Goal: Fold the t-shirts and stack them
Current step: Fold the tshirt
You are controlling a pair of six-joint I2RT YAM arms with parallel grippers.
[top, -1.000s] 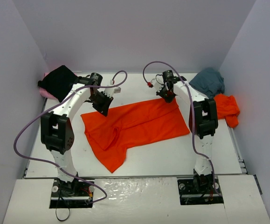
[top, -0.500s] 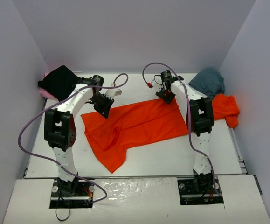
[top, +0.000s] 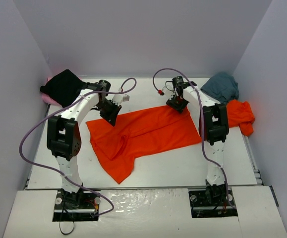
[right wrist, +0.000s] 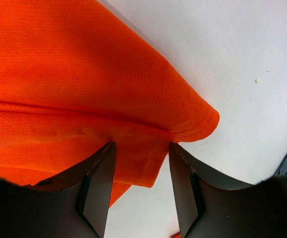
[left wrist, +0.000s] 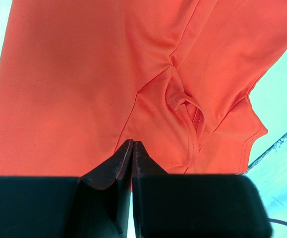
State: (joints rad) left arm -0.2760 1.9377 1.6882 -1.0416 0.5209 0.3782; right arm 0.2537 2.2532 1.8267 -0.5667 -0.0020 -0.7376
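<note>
A bright orange-red t-shirt (top: 148, 131) lies spread across the middle of the white table (top: 183, 163), with a sleeve folded in near its left part. My left gripper (top: 108, 115) is at the shirt's far left edge. In the left wrist view it (left wrist: 132, 144) is shut, with nothing between its tips, above the orange cloth (left wrist: 84, 89). My right gripper (top: 179, 104) stands at the shirt's far right corner. In the right wrist view it (right wrist: 142, 147) is open, the hemmed corner (right wrist: 183, 124) lying loose between its fingers.
A black t-shirt (top: 63, 87) sits on a pink one (top: 48, 98) at the back left. At the back right are a teal-grey t-shirt (top: 221, 87) and a second orange-red one (top: 241, 116). Purple cables (top: 34, 139) loop beside both arms.
My right gripper has opened and let go of the shirt's far right corner. The left gripper stays shut and empty over the cloth and its arm has shifted slightly.
</note>
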